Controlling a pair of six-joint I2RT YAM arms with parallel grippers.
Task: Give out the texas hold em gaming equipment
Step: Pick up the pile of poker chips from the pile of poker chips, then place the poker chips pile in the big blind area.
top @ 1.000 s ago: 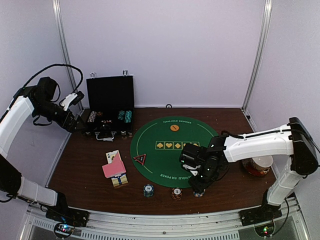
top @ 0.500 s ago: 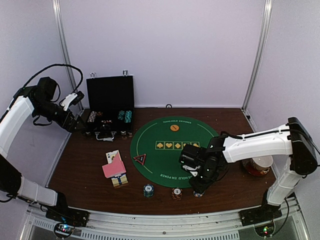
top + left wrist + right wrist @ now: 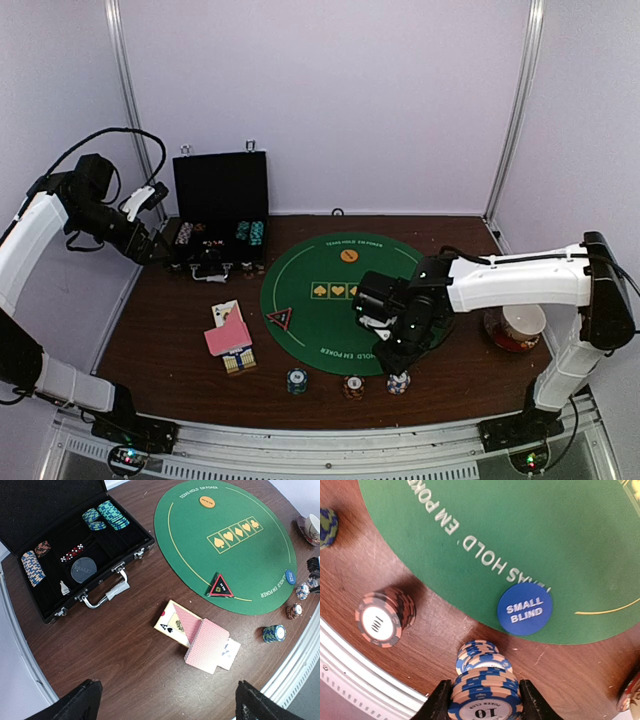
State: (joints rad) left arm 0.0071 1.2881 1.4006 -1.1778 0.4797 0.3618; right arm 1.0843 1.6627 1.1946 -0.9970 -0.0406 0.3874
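My right gripper (image 3: 482, 687) clamps a blue-and-peach striped poker-chip stack (image 3: 482, 711) by the tabletop's near edge, close over a matching stack (image 3: 477, 655) — I fear an off-centre release topples both.

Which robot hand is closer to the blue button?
Right. The right gripper is just beside the Small Blind button; the left gripper is far off by the black case.

Top cam sits high behind the arm bases, looking down over the whole table (image 3: 160, 330). Left wrist cam hangs high at left, angled across case (image 3: 50, 500) and mat (image 3: 235, 565). Right wrist cam's super close over the mat's near edge (blue button (image 3: 525, 608) shows in both).
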